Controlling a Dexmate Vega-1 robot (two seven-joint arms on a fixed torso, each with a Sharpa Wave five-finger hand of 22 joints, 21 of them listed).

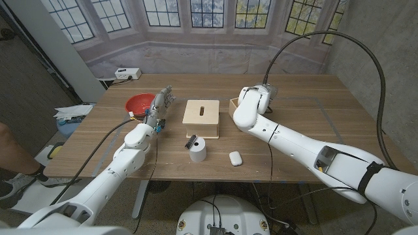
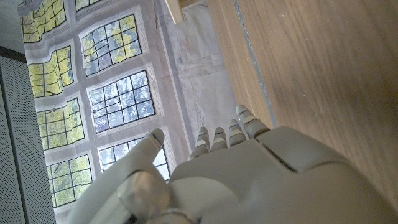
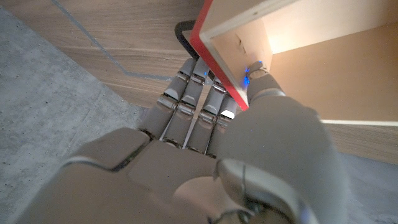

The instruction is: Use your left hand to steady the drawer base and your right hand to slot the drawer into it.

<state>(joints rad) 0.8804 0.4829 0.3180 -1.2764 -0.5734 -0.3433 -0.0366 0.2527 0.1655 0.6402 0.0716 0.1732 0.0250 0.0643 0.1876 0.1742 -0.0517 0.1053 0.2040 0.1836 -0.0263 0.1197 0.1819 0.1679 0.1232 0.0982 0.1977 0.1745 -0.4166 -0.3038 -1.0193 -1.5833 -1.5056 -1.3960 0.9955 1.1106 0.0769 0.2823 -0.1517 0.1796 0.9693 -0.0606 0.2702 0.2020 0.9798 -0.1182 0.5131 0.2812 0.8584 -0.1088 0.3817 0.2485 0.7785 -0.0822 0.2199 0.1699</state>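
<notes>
Right robot hand (image 3: 249,143) pinches the red-edged drawer (image 3: 298,56) wall, thumb inside, fingers outside

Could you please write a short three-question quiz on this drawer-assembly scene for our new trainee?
1. True or false: the left hand is pressing on the drawer base.
2. The drawer that the right hand grips has a front edge of which colour? A) blue B) red C) green
3. Fill in: in the head view, the red bowl sits on the table to the robot's ____ of the drawer base.

Key:
1. False; the left hand is raised beside the base, apart from it, holding nothing.
2. B; the right wrist view shows a red edge between thumb and fingers.
3. left
</notes>
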